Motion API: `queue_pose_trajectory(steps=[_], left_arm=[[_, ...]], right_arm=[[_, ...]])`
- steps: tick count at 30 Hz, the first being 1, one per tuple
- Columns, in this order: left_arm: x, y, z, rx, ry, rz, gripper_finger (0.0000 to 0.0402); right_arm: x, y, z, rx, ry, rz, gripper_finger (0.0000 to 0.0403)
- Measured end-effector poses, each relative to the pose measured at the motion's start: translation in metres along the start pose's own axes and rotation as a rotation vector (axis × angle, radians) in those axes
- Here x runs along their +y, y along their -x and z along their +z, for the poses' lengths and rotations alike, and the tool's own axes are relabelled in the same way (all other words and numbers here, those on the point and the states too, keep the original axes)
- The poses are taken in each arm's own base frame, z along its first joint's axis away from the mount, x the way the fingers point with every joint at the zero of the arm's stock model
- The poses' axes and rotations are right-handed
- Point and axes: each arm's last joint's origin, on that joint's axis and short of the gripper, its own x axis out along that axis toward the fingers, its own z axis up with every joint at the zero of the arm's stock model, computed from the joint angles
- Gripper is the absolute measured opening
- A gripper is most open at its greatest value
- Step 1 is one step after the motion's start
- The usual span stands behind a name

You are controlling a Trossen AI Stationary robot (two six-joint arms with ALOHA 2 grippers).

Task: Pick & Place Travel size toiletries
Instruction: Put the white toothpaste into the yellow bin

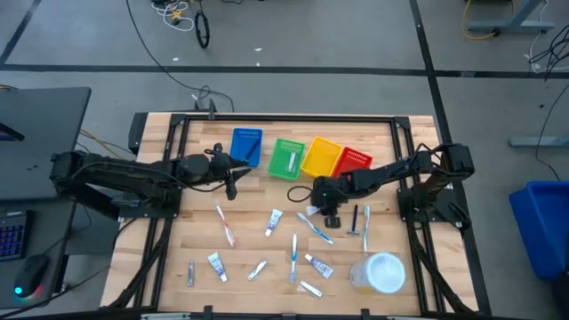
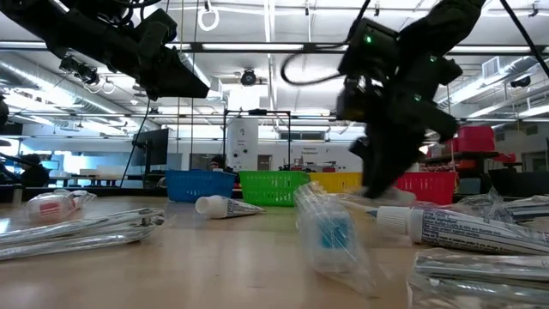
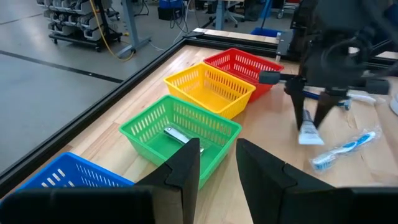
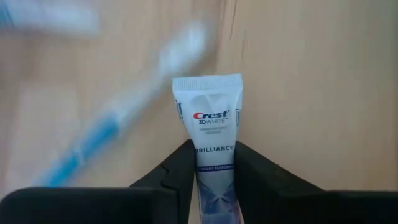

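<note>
My right gripper [image 1: 329,206] is at the table's middle right, in front of the yellow basket, shut on a small white Crest toothpaste tube [image 4: 208,118]. It also shows in the left wrist view [image 3: 309,134], hanging under the fingers beside a blue toothbrush [image 3: 345,149]. My left gripper [image 1: 232,184] is open and empty, raised near the blue basket [image 1: 246,145]. More tubes, toothbrushes and razors lie flat on the table, among them a pink toothbrush [image 1: 225,225], a tube [image 1: 274,222] and a dark razor [image 1: 356,218]. My right gripper pinches the tube between its two fingers [image 4: 181,171], on its side edges toward the cap end. The cap end is hidden back between the fingers. The fingers point down from above and lie along the tube. The crimped end [image 3: 310,139] hangs lowest, just over the table.
Blue, green [image 1: 286,157], yellow [image 1: 321,157] and red [image 1: 353,161] baskets stand in a row at the far middle; the green one holds a small item [image 3: 180,135]. A round translucent white container [image 1: 380,272] stands at the near right. A toothpaste tube and a small grey item lie at the near left.
</note>
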Motion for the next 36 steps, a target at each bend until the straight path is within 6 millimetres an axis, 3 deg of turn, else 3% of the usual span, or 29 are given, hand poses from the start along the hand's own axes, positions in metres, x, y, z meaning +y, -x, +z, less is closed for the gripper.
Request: queue_pose_trajectory(steps=[3, 7, 13, 21, 26, 36], left_arm=[[0.0, 0.0, 0.0, 0.001, 0.005, 0.002, 0.0112], [0.0, 0.0, 0.0, 0.002, 0.017, 0.002, 0.0112], [0.0, 0.0, 0.0, 0.003, 0.033, -0.001, 0.0112], [0.0, 0.0, 0.0, 0.004, 0.058, -0.001, 0.0112], [0.0, 0.0, 0.0, 0.003, 0.064, 0.002, 0.0112], [0.0, 0.0, -0.001, 0.006, 0.07, 0.003, 0.0112]], right_arm=[[-0.002, 0.004, 0.015, -0.118, -0.048, -0.037, 0.0105], [-0.009, 0.024, 0.039, -0.245, -0.082, -0.184, 0.0104], [-0.037, 0.052, 0.055, -0.316, -0.167, -0.496, 0.0104], [-0.094, 0.062, 0.032, -0.237, -0.478, -0.564, 0.0104], [-0.116, 0.06, 0.018, -0.244, -0.63, -0.509, 0.0104], [-0.13, 0.044, 0.001, -0.172, -0.558, -0.494, 0.0104]])
